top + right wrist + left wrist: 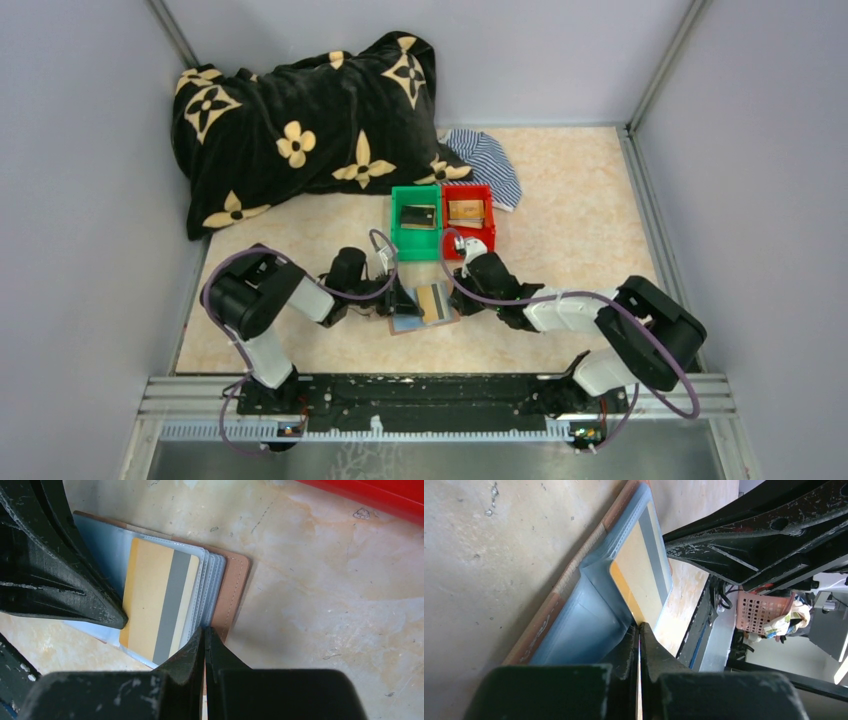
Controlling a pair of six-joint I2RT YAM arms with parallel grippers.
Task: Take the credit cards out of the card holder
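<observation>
Count: one card holder point(425, 307), open on the beige marbled table point(570, 230) between the arms, and several credit cards point(160, 605) visible. One is gold-tan with a grey stripe and sits in the holder's top clear sleeve, some are in the green bin point(397, 222), and several are in the adjoining red bin point(491, 212), just beyond the holder. The left gripper point(640, 630) is closed at the edge of the gold-tan card; the right gripper point(204, 632) is pressed together at the sleeve stack's edge, and whether it pinches anything cannot be told. Grey walls point(80, 200) enclose the table, with a black flowered blanket point(300, 120) and a striped cloth point(490, 160) at the far side.
</observation>
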